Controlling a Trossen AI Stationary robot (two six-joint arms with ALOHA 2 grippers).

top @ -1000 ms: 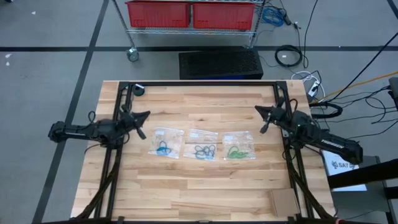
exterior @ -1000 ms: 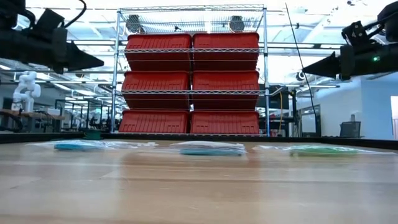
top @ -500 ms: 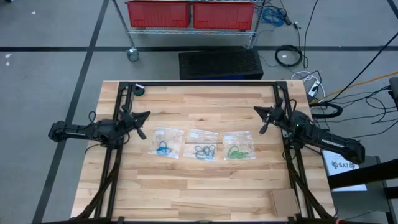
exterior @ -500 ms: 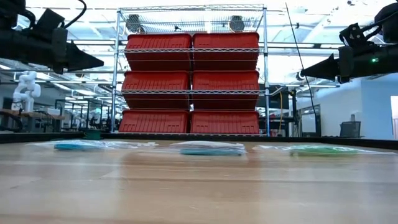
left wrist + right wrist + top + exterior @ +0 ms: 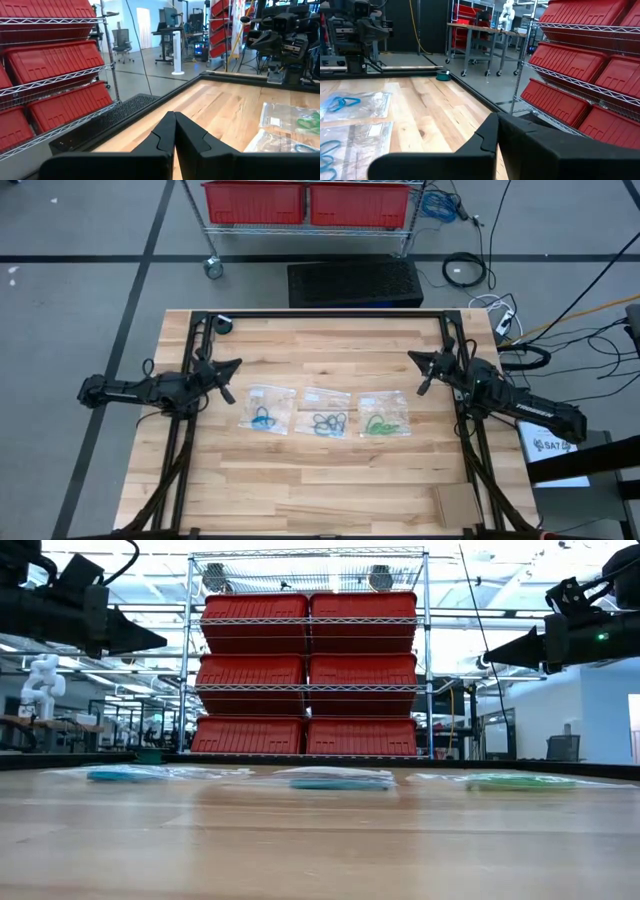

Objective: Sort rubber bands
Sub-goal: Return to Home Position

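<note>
Three clear plastic bags lie flat in a row at the table's middle. The left bag holds bright blue rubber bands, the middle bag dark grey-blue ones, the right bag green ones. My left gripper hangs shut above the table's left side, its fingertips together in the left wrist view. My right gripper hangs shut above the right side, as its wrist view shows. Both are clear of the bags.
A black frame runs along the table's far edge and down both sides. A small dark round thing sits at the far left corner. A wire rack with red bins stands beyond the far edge. Bare wood lies in front of the bags.
My right gripper has barely moved. The bags and my left gripper have stayed where they were.
</note>
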